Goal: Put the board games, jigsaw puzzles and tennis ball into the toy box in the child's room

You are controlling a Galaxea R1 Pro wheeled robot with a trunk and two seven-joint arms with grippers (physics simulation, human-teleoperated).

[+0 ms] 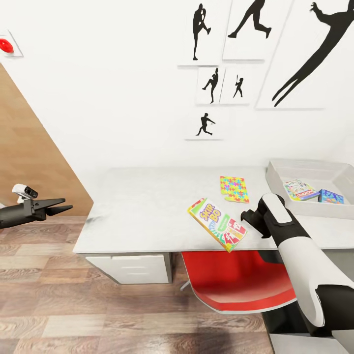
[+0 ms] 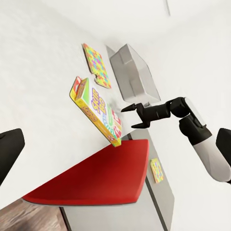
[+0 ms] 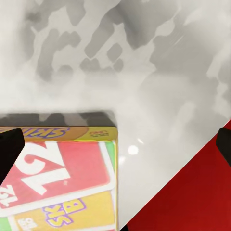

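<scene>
SKIP-BO box (image 1: 217,224): yellow edge; green, red and white print
jigsaw puzzle (image 1: 234,189): yellow, green, pink, blue pieces
toy box (image 1: 314,171): pale grey; inside it a white-and-red box (image 1: 299,189) and a blue box (image 1: 331,196)
table (image 1: 142,206): mottled grey-white
chair (image 1: 236,282): red
floor (image 1: 59,305): brown planks

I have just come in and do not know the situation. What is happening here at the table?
The robot is tidying toys into the toy box on the table. Its right hand is open beside the SKIP-BO box, which lies at the table's front edge, above a red chair. One jigsaw puzzle also lies on the table. Two smaller game boxes are inside the toy box. The left hand is off to the side, holding nothing.
</scene>
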